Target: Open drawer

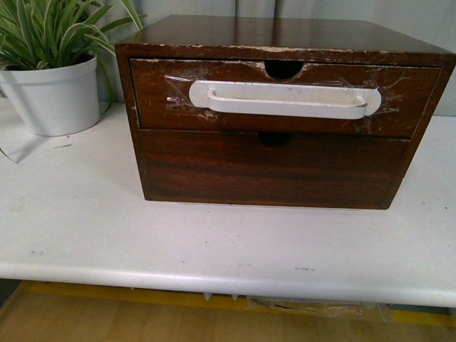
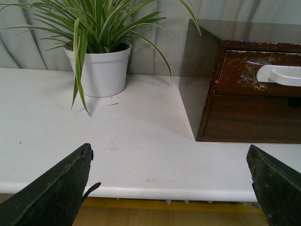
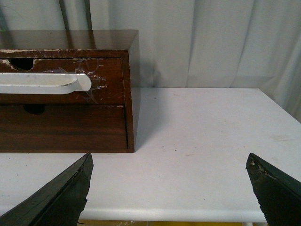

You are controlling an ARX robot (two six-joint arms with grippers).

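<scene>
- White tabletop before a pale curtain carried a dark wooden chest, with a potted plant standing off its left side.
- The drawer, the upper of two fronts, sat flush in the chest, its white handle taped across it below a half-round notch.
- Nothing of the opening looked done, so by my reading the whole reach, grip and pull remained.
- The left gripper was spread wide and empty near the table's front edge. The drawer lay ahead of it and toward the robot's right, well apart.
- The right gripper was likewise wide open and held nothing. The drawer lay ahead and toward the robot's left, well apart.
- Neither arm showed in the front view.
</scene>
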